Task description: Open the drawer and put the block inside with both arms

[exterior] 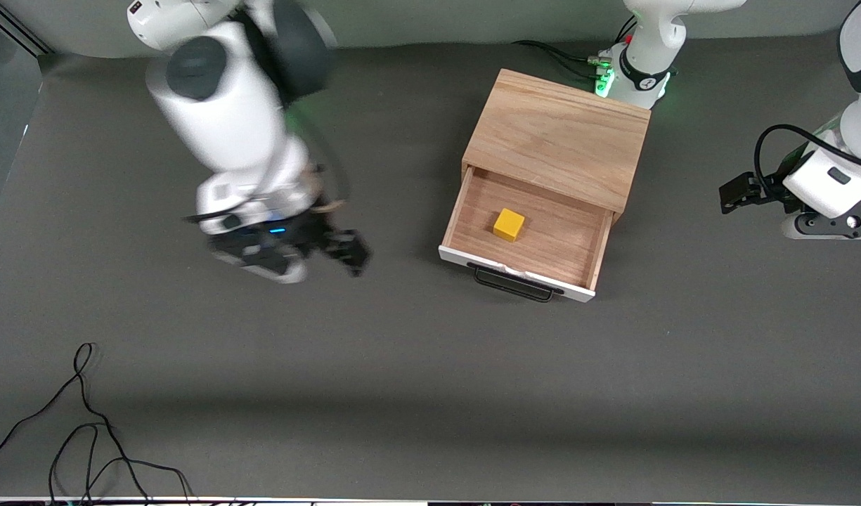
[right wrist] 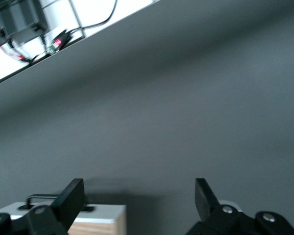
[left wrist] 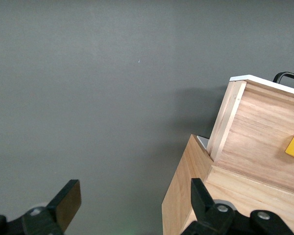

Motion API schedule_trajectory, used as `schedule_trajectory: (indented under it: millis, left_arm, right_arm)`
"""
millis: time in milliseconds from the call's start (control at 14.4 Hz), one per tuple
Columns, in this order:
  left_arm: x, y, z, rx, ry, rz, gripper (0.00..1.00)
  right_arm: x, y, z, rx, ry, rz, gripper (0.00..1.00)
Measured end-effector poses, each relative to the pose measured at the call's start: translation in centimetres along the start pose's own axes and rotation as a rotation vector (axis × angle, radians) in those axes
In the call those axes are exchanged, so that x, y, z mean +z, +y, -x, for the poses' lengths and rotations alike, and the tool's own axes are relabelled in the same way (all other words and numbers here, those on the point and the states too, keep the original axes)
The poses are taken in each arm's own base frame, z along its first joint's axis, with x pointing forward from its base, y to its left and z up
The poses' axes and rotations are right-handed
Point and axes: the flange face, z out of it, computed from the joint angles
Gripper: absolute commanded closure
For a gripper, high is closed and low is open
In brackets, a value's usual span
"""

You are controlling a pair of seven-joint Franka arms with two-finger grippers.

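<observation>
Front view, right gripper (exterior: 342, 247): fingers spread wide, nothing between them; it hangs over bare table toward the right arm's end, well apart from the drawer. Arm is blurred.
Right wrist view: both black fingers (right wrist: 71, 198) stand far apart; the drawer's white front and handle show low between them.
Left gripper (exterior: 736, 193): over the table at the left arm's end, beside the cabinet (exterior: 564, 133). Left wrist view shows its fingers (left wrist: 66, 198) spread, empty. This arm waits.
Block (exterior: 508, 225): lies on the drawer floor, about midway, clear of the walls.
Block, look: small bright yellow cube, crisp edges, flat faces.
Block, handling (judged): light, stiff, likely wood or plastic; smooth faces may slip, so pinch two facing sides squarely near the middle.
Drawer (exterior: 525, 235): pulled out toward the front camera; white front, pale wood inside.
Handle (exterior: 514, 284): thin black wire loop on the front; rigid, the natural place to hook or pinch.
Task standing (judged): block is in; drawer stays open.
</observation>
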Motion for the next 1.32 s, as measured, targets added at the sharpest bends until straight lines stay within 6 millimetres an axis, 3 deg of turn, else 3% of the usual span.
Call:
schedule_trajectory:
  millis: [279,488,557,766,1323]
  left_arm:
    - [-0.1,0.2,0.1,0.004,0.001,0.004,0.00]
    - [0.0,0.3,0.1,0.005,0.000,0.005,0.00]
    - [0.0,0.3,0.1,0.005,-0.001,0.005,0.00]
    - [0.2,0.3,0.1,0.005,-0.005,0.005,0.00]
    - [0.4,0.3,0.1,0.006,-0.009,0.005,0.00]
  right_arm:
    - [-3.9,12.0,-4.8,-0.087,-0.024,0.011,0.00]
    - [-5.5,19.0,-7.4,-0.121,-0.039,0.028,0.00]
    - [-5.8,20.6,-8.0,-0.132,-0.046,0.034,0.00]
    - [-6.4,23.2,-9.0,-0.143,-0.051,0.040,0.00]
    - [-5.9,24.1,-9.5,-0.213,-0.066,0.033,0.00]
